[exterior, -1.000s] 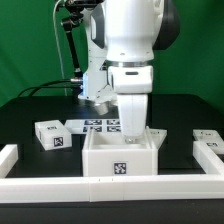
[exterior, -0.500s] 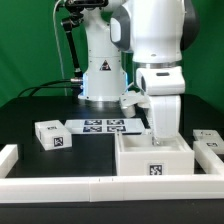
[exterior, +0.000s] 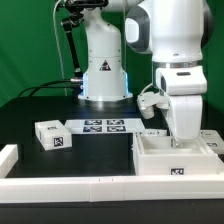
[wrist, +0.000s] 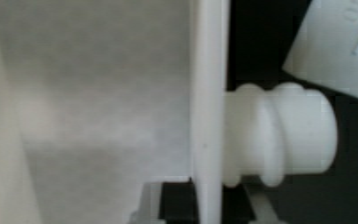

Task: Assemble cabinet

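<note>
The cabinet box (exterior: pixel 168 163), large, white and open-topped with a square tag on its front, stands on the black table at the exterior view's right. My gripper (exterior: pixel 185 139) reaches down into it and is shut on its thin wall. In the wrist view that wall (wrist: pixel 206 90) runs edge-on between the dark fingers (wrist: pixel 172 203), with a ribbed white knob (wrist: pixel 282 135) beside it. A small white drawer block (exterior: pixel 52 135) with tags lies apart at the exterior view's left.
The marker board (exterior: pixel 104 126) lies flat behind the middle. White border rails run along the front (exterior: pixel 70 186), the left (exterior: pixel 8 157) and the right (exterior: pixel 215 146). The robot base (exterior: pixel 103 70) stands at the back.
The gripper has carried the cabinet box steadily toward the exterior view's right, from the middle of the table to near the right rail. The drawer block has not moved.
</note>
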Robot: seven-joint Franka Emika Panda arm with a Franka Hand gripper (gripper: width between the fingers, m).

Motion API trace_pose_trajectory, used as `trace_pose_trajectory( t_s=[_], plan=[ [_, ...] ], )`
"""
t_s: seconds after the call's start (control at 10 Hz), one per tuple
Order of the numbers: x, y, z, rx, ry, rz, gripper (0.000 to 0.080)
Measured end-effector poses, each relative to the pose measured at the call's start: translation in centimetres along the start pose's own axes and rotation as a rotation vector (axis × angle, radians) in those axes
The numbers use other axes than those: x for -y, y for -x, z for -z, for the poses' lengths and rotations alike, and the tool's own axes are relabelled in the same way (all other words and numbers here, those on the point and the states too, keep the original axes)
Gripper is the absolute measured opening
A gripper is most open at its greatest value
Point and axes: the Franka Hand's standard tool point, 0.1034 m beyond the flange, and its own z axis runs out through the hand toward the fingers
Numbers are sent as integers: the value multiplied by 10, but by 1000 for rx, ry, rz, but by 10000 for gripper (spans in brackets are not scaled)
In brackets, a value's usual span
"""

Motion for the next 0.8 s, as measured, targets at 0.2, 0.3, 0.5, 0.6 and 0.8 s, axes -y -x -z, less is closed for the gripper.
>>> trace_pose_trajectory(
  t_s=[0.2,0.3,0.5,0.6,0.8],
  plan=[
    [0,0,0,4,-8,-15,35],
    [0,1,0,4,-7,-16,35],
    [0,1,0,4,-8,-16,279],
    [0,1,0,4,-8,-16,279],
    [0,2,0,4,-8,-17,609]
  ],
)
